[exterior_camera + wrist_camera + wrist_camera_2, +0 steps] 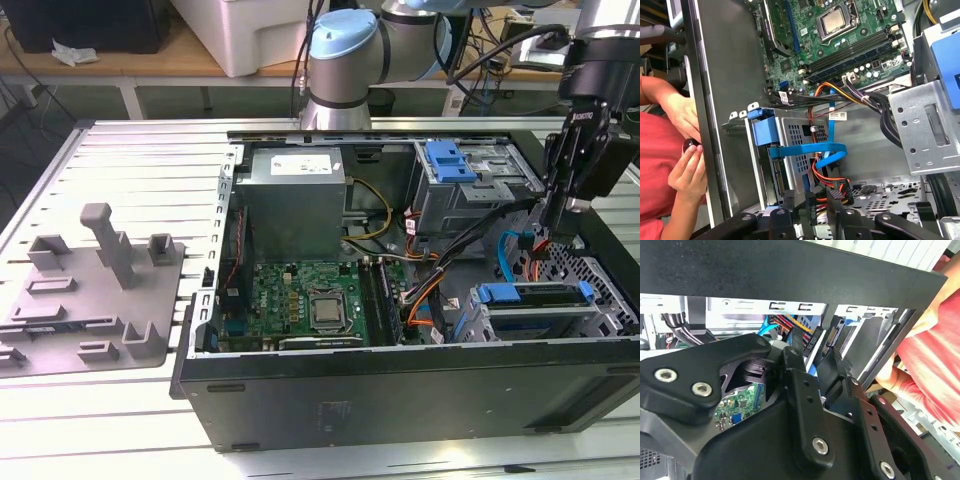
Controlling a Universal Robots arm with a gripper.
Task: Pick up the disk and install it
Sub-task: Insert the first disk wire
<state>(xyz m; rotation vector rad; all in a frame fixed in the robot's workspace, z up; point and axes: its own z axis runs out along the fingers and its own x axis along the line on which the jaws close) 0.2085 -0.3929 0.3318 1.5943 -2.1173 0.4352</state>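
The disk, silver with a blue carrier frame, lies in the drive cage at the front corner of the open computer case on the exterior view's right. Its blue frame end also appears in the first wrist view, with a blue data cable looping beside the cage. My gripper hangs just behind the cage, down among the cables. In both wrist views its tip sits at a black cable connector by the red and orange wires. It does not hold the disk.
A person in red stands beyond the case wall, both hands well away from my gripper. The motherboard, the grey power-supply box, an upper bay with a blue latch and cable bundles crowd the case. A grey fixture plate lies at the exterior view's left.
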